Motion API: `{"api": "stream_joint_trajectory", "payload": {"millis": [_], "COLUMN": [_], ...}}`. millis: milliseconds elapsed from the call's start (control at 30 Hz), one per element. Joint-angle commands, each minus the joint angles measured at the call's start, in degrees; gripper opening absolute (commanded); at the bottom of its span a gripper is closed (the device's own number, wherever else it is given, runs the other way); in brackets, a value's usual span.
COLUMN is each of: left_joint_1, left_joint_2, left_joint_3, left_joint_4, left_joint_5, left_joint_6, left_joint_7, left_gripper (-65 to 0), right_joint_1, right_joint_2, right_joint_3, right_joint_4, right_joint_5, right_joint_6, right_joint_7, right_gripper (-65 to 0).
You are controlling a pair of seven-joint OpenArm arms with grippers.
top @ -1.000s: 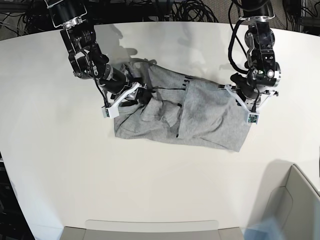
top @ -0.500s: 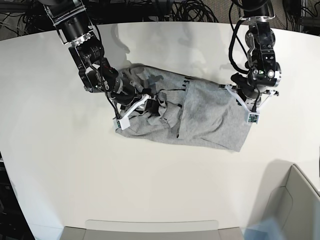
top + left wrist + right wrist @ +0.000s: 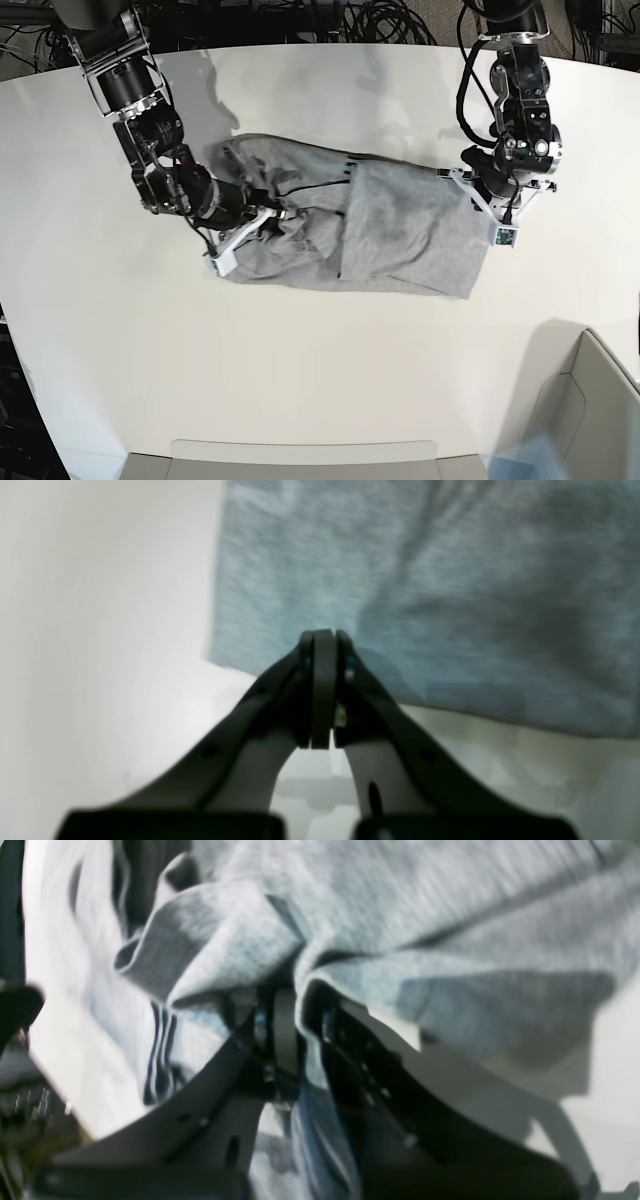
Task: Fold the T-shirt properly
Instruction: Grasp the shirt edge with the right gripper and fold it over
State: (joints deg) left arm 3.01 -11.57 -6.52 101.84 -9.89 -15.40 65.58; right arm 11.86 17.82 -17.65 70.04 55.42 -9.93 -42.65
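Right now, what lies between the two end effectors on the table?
In the base view, only the T-shirt spans that stretch: the right end effector is clamped on its bunched end, and the left end effector sits shut at its far edge.

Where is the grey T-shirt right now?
In the base view, the T-shirt lies crumpled mid-table between both arms, the right gripper pinching its left end.

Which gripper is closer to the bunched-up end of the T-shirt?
Right. The right gripper is shut on a fold of the T-shirt in that bunched end; the left gripper sits shut at the flat opposite edge.
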Motion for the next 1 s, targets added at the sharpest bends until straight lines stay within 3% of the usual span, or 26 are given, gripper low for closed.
{"api": "stream_joint_trajectory", "payload": {"millis": [0, 233, 400, 500, 600, 700, 833, 967], "left_joint_1": [-0.68, -0.85, -0.76, -0.68, -0.59, 0.12, 0.2, 0.2], "left_joint_2": [-0.43, -0.34, -0.34, -0.34, -0.43, -0.69, -0.78, -0.51], "left_joint_3": [-0.11, -0.2, -0.2, -0.29, -0.55, -0.55, -0.38, -0.2], "left_joint_4": [1.23, 1.23, 1.23, 1.23, 1.23, 1.23, 1.06, 1.06], "left_joint_5": [0.09, -0.09, -0.09, -0.09, -0.09, -0.09, -0.09, -0.09], "left_joint_6": [0.15, 0.15, 0.15, 0.15, 0.15, 0.15, 0.15, 0.15], "left_joint_7": [-0.83, 2.15, 2.24, 2.24, 2.24, 2.24, 2.24, 2.24], "left_gripper": [-65.0, -65.0, -65.0, -65.0, -65.0, -65.0, -65.0, -65.0], "right_joint_1": [0.14, 0.05, 1.37, 2.52, 2.87, 4.1, 6.12, 7.35], "right_joint_2": [2.09, 8.24, 11.76, 11.76, 10.79, 8.15, 3.05, -2.31], "right_joint_3": [2.22, 15.14, 15.94, 15.94, 15.94, 15.94, 15.94, 15.76], "right_joint_4": [-0.37, -0.55, -0.28, 0.16, 4.29, 9.65, 14.84, 17.3], "right_joint_5": [-3.86, -4.21, -4.21, -4.3, -7.02, -11.68, -18.45, -26.54], "right_joint_6": [-3.74, -3.65, -4.0, -4.09, -4.62, -7.78, -8.57, -8.48], "right_joint_7": [-1.08, -6.97, -8.73, -10.93, -13.3, -17.61, -24.12, -27.1], "right_gripper": [-65.0, -65.0, -65.0, -65.0, -65.0, -65.0, -65.0, -65.0]}}
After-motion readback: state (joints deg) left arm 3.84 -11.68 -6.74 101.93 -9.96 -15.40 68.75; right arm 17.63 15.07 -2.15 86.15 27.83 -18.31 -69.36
